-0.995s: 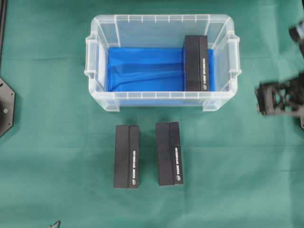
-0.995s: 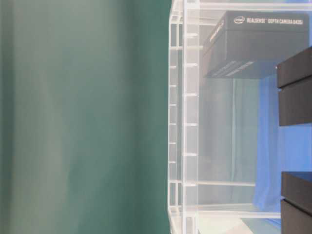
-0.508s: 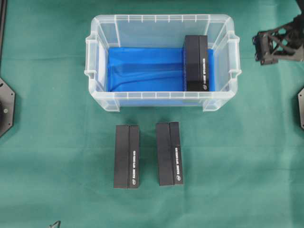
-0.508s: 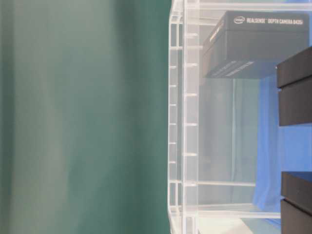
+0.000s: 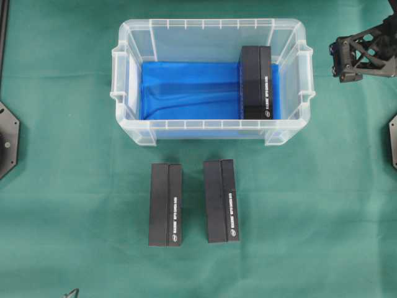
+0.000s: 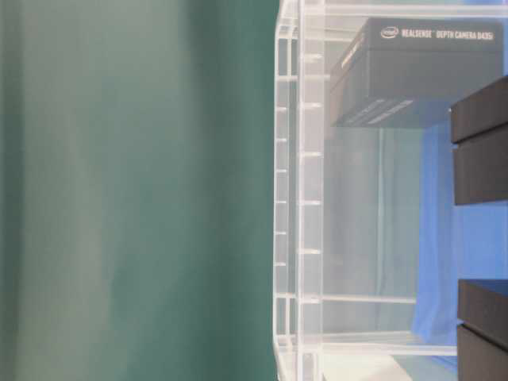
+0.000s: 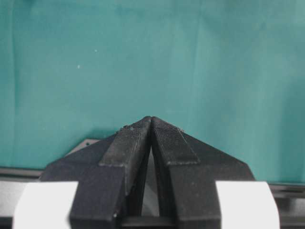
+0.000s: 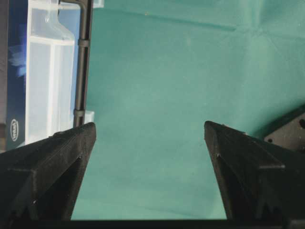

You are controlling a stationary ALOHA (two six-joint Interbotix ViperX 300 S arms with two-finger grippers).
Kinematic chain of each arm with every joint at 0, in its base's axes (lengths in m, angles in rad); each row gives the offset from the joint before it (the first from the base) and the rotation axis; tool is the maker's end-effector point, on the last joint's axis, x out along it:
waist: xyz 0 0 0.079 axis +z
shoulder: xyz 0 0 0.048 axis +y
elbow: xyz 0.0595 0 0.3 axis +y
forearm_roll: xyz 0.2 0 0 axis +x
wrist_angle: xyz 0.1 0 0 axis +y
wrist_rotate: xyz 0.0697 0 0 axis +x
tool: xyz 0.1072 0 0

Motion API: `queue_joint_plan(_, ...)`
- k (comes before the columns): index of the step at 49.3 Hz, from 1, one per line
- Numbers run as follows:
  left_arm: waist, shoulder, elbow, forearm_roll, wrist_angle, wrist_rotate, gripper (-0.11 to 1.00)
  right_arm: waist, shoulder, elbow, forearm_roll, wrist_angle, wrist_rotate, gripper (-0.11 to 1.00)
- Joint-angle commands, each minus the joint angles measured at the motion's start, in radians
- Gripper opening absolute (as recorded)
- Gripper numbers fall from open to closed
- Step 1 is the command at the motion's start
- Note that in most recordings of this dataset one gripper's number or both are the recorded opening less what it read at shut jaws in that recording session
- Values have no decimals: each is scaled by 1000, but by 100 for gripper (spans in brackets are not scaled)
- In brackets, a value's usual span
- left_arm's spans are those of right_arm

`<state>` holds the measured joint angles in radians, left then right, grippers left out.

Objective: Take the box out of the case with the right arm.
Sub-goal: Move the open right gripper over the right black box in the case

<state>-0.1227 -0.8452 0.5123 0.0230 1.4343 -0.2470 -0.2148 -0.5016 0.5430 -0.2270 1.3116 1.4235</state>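
Standing in the upper middle of the overhead view, the case (image 5: 212,77) is a clear plastic bin with rim handles and a bright blue lining, resting on the green cloth (image 5: 322,205). The box (image 5: 256,82), black with white lettering along one long face, lies inside the case against its right end wall, its long side running from the far wall toward the near wall. In the table-level view the same box (image 6: 421,71) shows through the clear wall (image 6: 309,198) in the upper right of the frame.

Two more black boxes lie on the cloth below the case, side by side and apart from each other: one (image 5: 165,204) at lower centre-left, the other (image 5: 221,200) just right of it.

The right gripper (image 5: 356,59) hangs at the upper right edge of the overhead view, outside the case and clear of its right handle. In the right wrist view its fingers (image 8: 52,167) are spread wide with only green cloth between them, holding nothing; the case handle (image 8: 47,71) shows at the upper left.

The left gripper (image 7: 151,125) has its tips pressed together over bare cloth, grasping nothing.
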Motion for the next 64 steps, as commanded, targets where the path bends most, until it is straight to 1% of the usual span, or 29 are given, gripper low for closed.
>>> queue_joint_plan(1, -2, 3, -11, 0, -3, 0, 2, -3, -3, -14, 2, -8, 2, 91)
queue_joint_plan(9, -2, 3, -11, 0, -5, 2, 2, -3, 17, -29, 15, -55, 12, 91)
queue_joint_plan(15, -2, 2, -11, 2, -5, 2, 2, 9, 66, -66, 21, -92, 26, 91)
queue_joint_plan(22, -3, 0, -11, 2, -5, 2, 2, 28, 167, -143, 20, -123, 21, 91)
queue_joint_plan(30, -3, -6, -11, 2, -5, 2, 2, 38, 284, -256, 18, -124, 14, 91)
queue_joint_plan(40, -3, -8, -9, 2, -5, 3, 2, 49, 385, -362, 20, -124, 9, 91)
queue_joint_plan(51, -2, -8, -9, 0, -5, 3, 2, 54, 433, -407, 21, -124, 9, 91)
queue_joint_plan(64, -2, -8, -9, 2, -3, 2, 2, 54, 440, -408, 21, -120, 11, 91)
